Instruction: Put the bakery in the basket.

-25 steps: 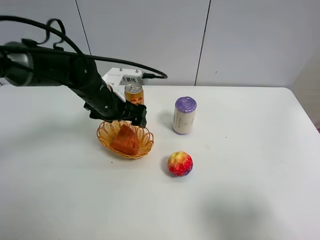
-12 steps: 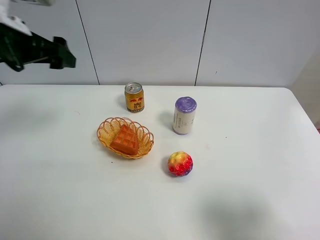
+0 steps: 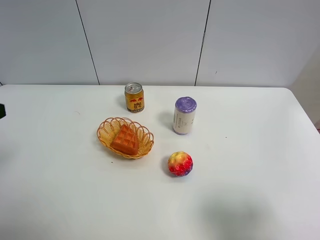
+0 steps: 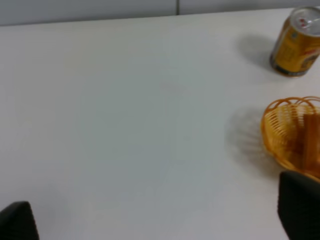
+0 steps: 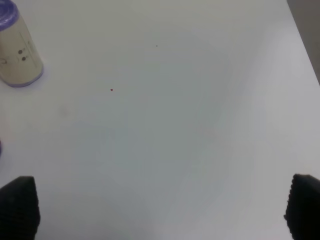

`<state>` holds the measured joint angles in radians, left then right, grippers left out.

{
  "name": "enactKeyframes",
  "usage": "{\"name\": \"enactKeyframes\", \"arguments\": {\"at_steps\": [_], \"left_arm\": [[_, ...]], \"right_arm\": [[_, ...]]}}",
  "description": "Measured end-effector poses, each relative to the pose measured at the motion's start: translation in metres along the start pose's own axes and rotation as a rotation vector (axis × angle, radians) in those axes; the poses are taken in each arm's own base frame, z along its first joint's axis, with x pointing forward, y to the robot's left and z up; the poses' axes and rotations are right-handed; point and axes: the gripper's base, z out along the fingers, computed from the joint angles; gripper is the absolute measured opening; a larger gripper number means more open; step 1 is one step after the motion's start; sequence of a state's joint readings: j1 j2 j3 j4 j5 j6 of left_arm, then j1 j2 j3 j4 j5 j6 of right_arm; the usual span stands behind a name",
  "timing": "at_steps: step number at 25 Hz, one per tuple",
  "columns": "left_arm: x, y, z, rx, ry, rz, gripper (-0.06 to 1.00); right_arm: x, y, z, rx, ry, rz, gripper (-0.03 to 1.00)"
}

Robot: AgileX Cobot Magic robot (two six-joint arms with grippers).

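Left arm gone from overhead, both jaws apart and empty, bakery (image 3: 124,139) inside basket (image 3: 104,130).

exterior high: steep, distant look down over table (image 3: 260,200) | left wrist: low, shares basket (image 4: 292,137), gold can (image 4: 296,42) | right wrist: shares purple-lidded canister (image 5: 16,50)

You've got a gold can (image 3: 134,97) near the back edge, purple-lidded can (image 3: 184,115) beside it, colorful ball (image 3: 180,163) mid-table.

One basket (image 3: 125,137), one waffle slice (image 3: 125,140), two cans (image 3: 134,97) (image 3: 184,115), one ball-like fruit (image 3: 180,163).
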<state>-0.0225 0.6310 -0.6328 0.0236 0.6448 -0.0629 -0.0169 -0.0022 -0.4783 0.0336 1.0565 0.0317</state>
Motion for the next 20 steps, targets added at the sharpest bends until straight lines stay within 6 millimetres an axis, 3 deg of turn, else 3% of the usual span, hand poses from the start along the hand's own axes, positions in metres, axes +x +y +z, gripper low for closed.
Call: {"name": "enactKeyframes", "arguments": {"at_steps": [7, 20], "left_arm": [[0.045, 0.008, -0.044, -0.071, -0.026, -0.045, 0.96], [0.078, 0.009, -0.088, -0.106, -0.129, -0.026, 0.96]], "right_arm": [[0.000, 0.000, 0.000, 0.000, 0.000, 0.000, 0.99], [0.000, 0.000, 0.000, 0.000, 0.000, 0.000, 0.99]]}}
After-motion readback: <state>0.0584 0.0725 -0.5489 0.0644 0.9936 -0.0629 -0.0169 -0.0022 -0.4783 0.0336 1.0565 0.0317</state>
